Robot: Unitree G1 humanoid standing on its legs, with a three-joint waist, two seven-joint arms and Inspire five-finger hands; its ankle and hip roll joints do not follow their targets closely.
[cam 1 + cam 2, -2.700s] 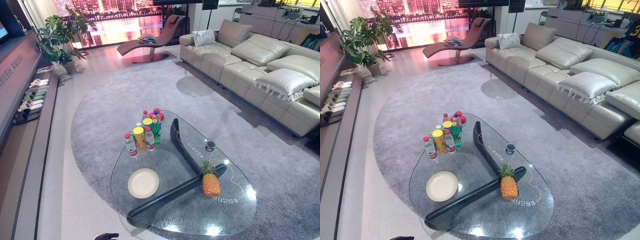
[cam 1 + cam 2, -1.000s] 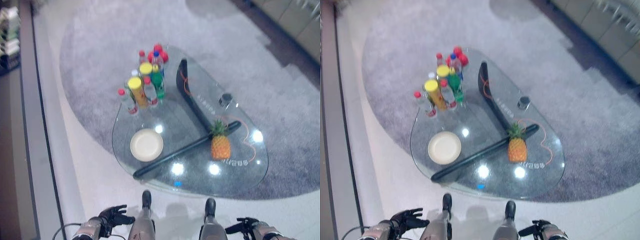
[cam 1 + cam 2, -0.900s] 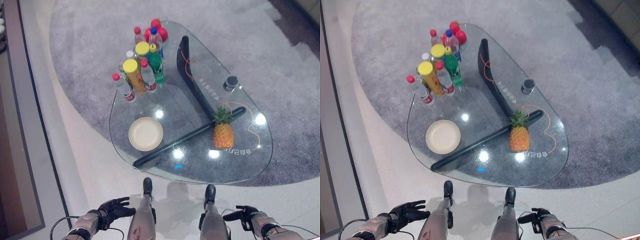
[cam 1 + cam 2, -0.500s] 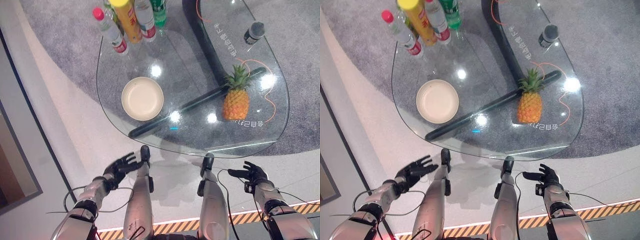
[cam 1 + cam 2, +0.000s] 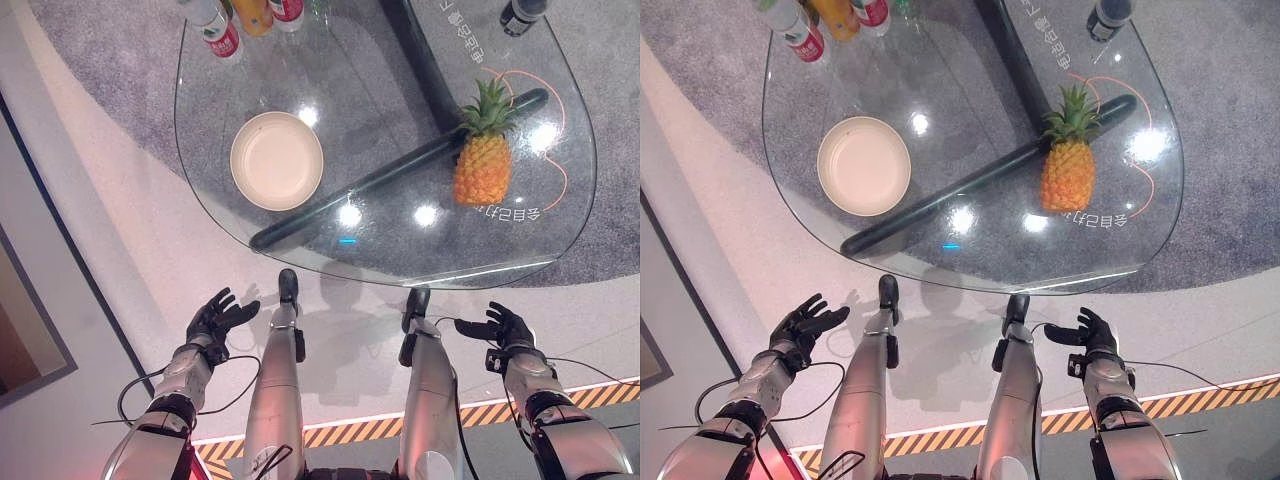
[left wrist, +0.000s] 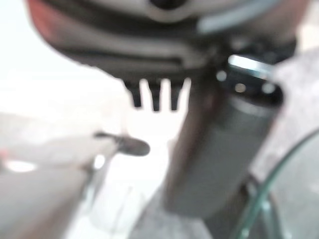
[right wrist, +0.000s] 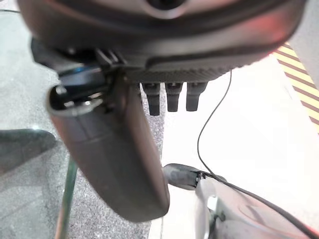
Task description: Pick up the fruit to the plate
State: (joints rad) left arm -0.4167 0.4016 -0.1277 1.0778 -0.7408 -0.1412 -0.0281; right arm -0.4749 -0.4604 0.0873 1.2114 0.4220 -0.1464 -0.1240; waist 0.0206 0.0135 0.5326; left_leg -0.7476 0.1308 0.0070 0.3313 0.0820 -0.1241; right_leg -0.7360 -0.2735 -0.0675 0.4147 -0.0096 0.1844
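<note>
A pineapple (image 5: 482,160) with green leaves lies on the right side of the glass table (image 5: 330,90). The round cream plate (image 5: 277,160) lies on the table's left side, with nothing on it. My left hand (image 5: 214,318) hangs low at the lower left, fingers spread and holding nothing, well short of the table's near edge. My right hand (image 5: 506,328) hangs at the lower right, fingers relaxed and holding nothing, below the pineapple's side of the table. In each wrist view the hand's straight fingers (image 7: 170,97) point away over the floor.
Several bottles and a yellow can (image 5: 235,14) stand at the table's far left. A small dark cup (image 5: 523,11) sits at the far right. A dark base beam (image 5: 400,175) runs under the glass. Grey rug lies beyond; a striped floor line (image 5: 470,411) runs below.
The camera has tilted further down and closer, so the table sits higher in view. Both hands have come into view at the bottom, with fingers spread.
</note>
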